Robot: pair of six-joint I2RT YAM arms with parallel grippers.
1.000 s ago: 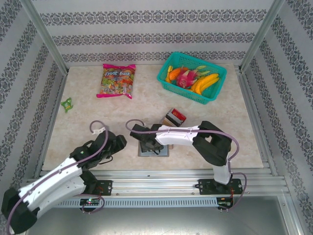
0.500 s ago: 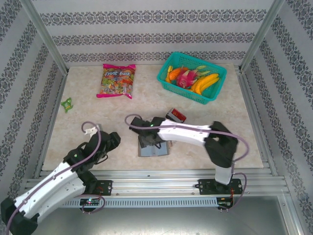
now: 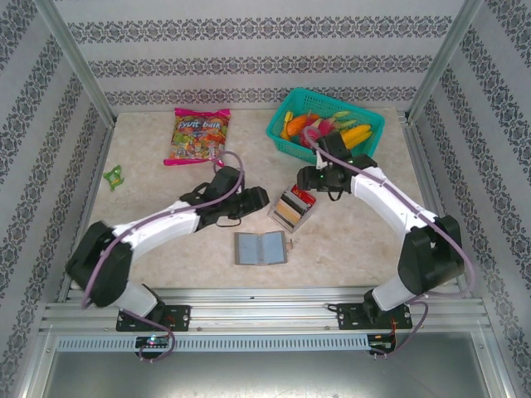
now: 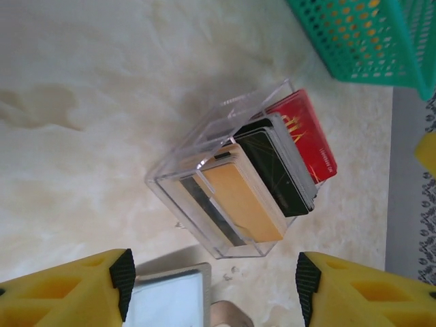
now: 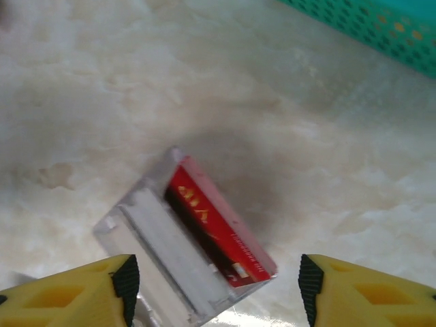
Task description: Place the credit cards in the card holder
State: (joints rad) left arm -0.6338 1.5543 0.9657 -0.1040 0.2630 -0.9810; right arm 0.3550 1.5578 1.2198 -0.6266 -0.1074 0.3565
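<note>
The credit cards (image 3: 294,206) stand as a stack of red, black and tan cards inside a clear plastic case in the middle of the table. In the left wrist view the tan card (image 4: 243,199), a black one and a red one (image 4: 306,139) lean in that case. The card holder (image 3: 260,248) lies open and flat nearer the arms, grey with pale blue panels (image 4: 169,300). My left gripper (image 3: 257,199) hangs open just left of the case; its pads (image 4: 123,285) have nothing between them. My right gripper (image 3: 311,178) is open on the far side of the red card (image 5: 219,225).
A teal basket (image 3: 286,104) of fruit stands at the back right, close behind my right gripper. A candy bag (image 3: 200,137) lies at the back left and a small green object (image 3: 113,175) near the left edge. Metal rails frame the table.
The right arm left the card holder's area. The left arm swung forward to the left of the card case. The right arm reached to the case's far side, uncovering the open holder.
</note>
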